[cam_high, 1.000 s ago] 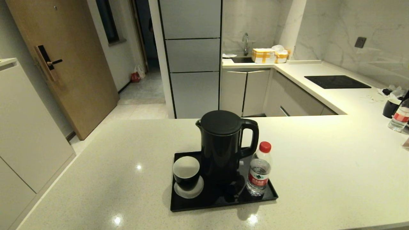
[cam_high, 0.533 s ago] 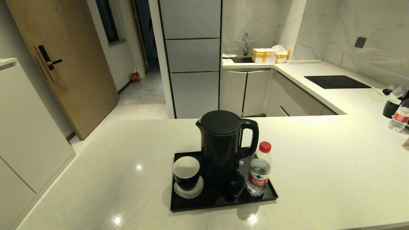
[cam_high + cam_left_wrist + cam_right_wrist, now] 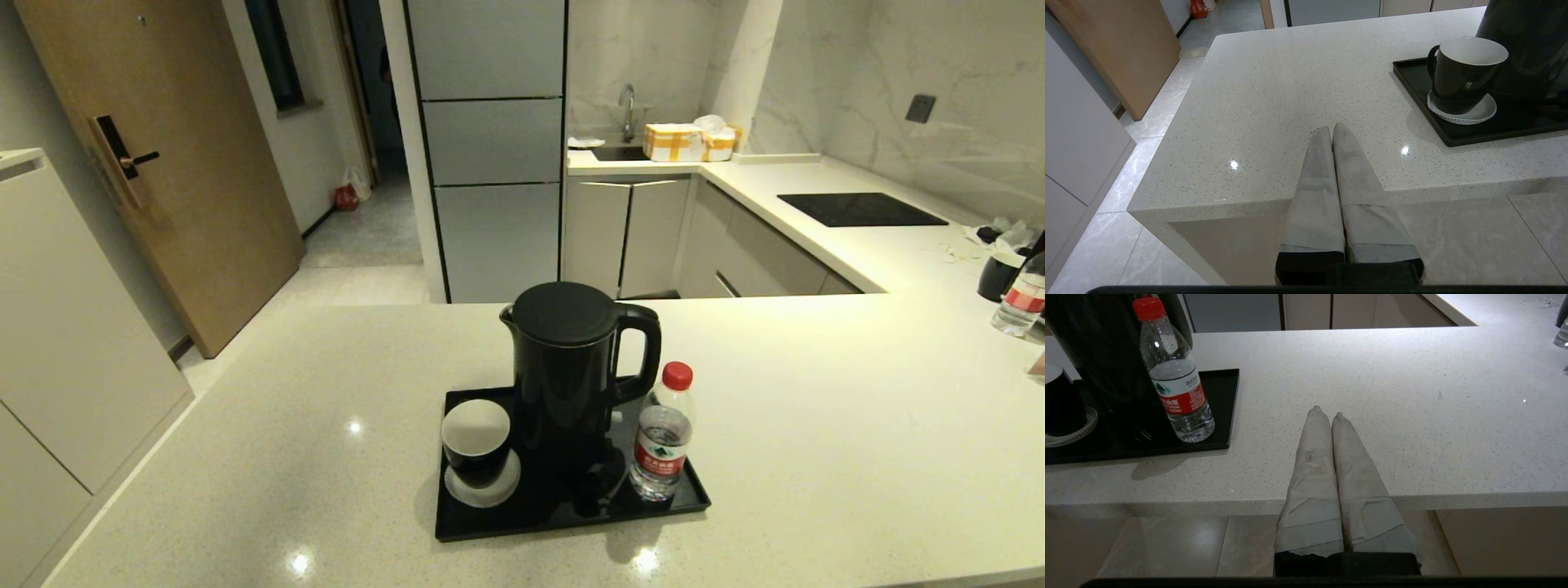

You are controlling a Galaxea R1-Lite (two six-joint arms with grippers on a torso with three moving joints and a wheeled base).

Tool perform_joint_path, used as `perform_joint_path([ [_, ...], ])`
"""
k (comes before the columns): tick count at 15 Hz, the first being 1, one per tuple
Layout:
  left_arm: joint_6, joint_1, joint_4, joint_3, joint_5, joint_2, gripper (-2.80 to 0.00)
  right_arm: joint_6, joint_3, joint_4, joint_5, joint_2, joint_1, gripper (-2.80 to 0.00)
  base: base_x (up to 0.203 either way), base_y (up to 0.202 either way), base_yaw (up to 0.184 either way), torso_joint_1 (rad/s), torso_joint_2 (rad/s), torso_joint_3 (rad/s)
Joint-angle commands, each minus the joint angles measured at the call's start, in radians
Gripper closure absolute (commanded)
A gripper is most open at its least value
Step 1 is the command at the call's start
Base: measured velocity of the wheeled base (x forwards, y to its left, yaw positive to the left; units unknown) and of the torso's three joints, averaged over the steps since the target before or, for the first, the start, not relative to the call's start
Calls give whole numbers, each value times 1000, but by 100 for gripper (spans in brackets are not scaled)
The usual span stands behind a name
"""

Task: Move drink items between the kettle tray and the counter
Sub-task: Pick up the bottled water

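Note:
The tall black kettle (image 3: pixel 571 367) stands in the middle of the flat black tray (image 3: pixel 563 523) on the pale speckled counter (image 3: pixel 816 425). The small clear water bottle (image 3: pixel 663 433) with red cap stands upright on the tray's right side, beside the kettle's handle; the bottle (image 3: pixel 1175 375) also shows in the right wrist view. My left gripper (image 3: pixel 1331 130) is shut and empty over the counter's near edge, left of the tray (image 3: pixel 1453 141). My right gripper (image 3: pixel 1327 413) is shut and empty over the near edge, right of the tray (image 3: pixel 1224 412). Neither gripper shows in the head view.
A black cup (image 3: pixel 476 441) with a white inside sits on a white saucer at the tray's left. A second water bottle (image 3: pixel 1020 304) and a dark cup (image 3: pixel 1000 276) stand at the counter's far right. A black cooktop (image 3: pixel 861 209) lies on the back counter.

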Motion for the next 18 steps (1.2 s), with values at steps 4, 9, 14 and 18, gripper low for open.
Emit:
perform_joint_path([
  [4,-3,0,3,-2,0,0,0,-1,2,0,0,2,0,0,0,0,0,0,0,0],
  [9,-9,0,3,-2,2,0,0,-1,2,0,0,2,0,0,0,0,0,0,0,0],
  [14,-75,0,-10,1,15,0,0,-10,2,1,4,2,0,0,0,0,0,0,0,0],
  [18,-90,0,-20,3,14,0,0,-46,0,4,5,2,0,0,0,0,0,0,0,0],
])
